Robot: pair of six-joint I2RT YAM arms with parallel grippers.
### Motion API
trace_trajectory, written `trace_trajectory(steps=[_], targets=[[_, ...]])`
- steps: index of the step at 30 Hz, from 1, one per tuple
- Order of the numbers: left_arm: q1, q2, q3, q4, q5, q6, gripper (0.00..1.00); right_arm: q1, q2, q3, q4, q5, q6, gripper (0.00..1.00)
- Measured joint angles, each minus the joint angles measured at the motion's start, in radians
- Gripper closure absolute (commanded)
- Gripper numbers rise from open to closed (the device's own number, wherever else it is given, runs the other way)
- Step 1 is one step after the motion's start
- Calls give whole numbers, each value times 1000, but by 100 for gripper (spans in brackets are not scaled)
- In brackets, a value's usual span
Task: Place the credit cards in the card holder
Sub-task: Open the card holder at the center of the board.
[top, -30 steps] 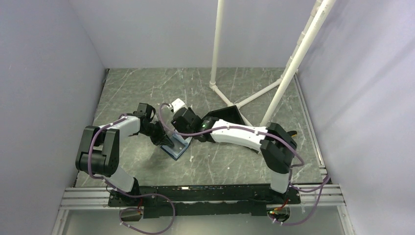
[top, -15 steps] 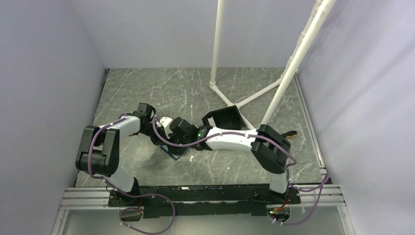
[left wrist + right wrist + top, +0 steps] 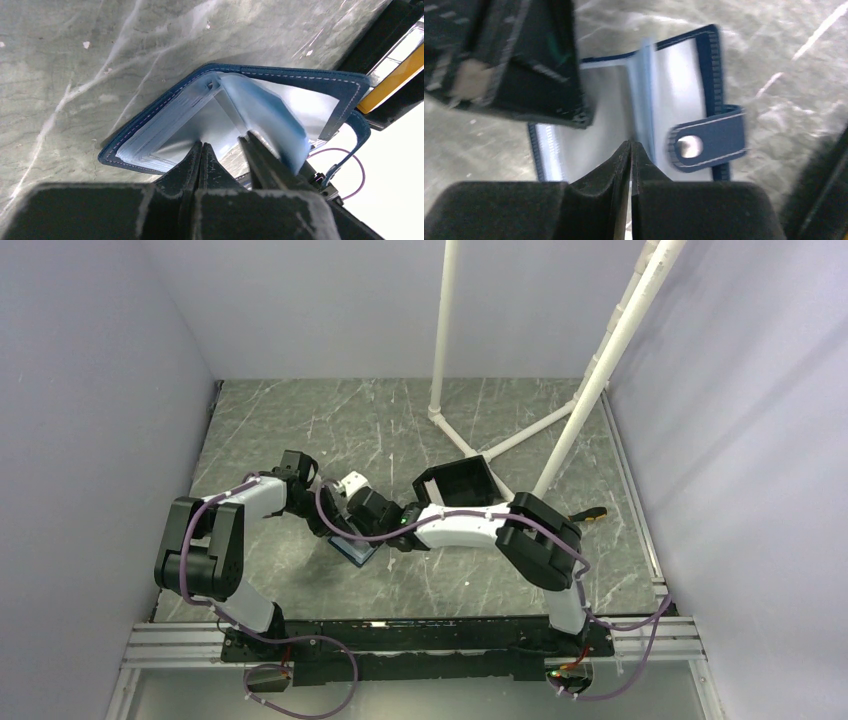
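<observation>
The card holder point(image 3: 358, 552) lies open on the table, dark blue with pale shiny sleeves. In the left wrist view point(image 3: 280, 75) it is half folded. My left gripper point(image 3: 201, 145) is shut, its tips on an inner sleeve; in the top view it point(image 3: 328, 523) is at the holder's left. My right gripper point(image 3: 630, 142) is shut, its tips at the holder's point(image 3: 711, 65) centre fold, next to the snap strap point(image 3: 706, 142). From above it point(image 3: 358, 528) meets the left gripper over the holder. An orange-gold strip point(image 3: 385, 85) shows past the holder; I cannot tell if it is a card. No card shows clearly.
A black open box point(image 3: 460, 480) stands just behind the right forearm. An orange-handled screwdriver point(image 3: 597, 512) lies at the right. A white pipe frame point(image 3: 590, 390) rises from the back right. Grey walls close in the table on three sides.
My right gripper has come down and slightly nearer, from just above the holder onto it. The holder has stayed in place. My left gripper has barely moved.
</observation>
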Motion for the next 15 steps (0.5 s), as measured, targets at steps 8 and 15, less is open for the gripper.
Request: trace_trajectory(steps=[8, 15], targets=[[0, -1, 0, 0, 2, 9, 100, -48, 62, 29, 13, 69, -1, 87], [-5, -19, 6, -13, -15, 54, 99, -74, 69, 22, 39, 29, 36, 86]])
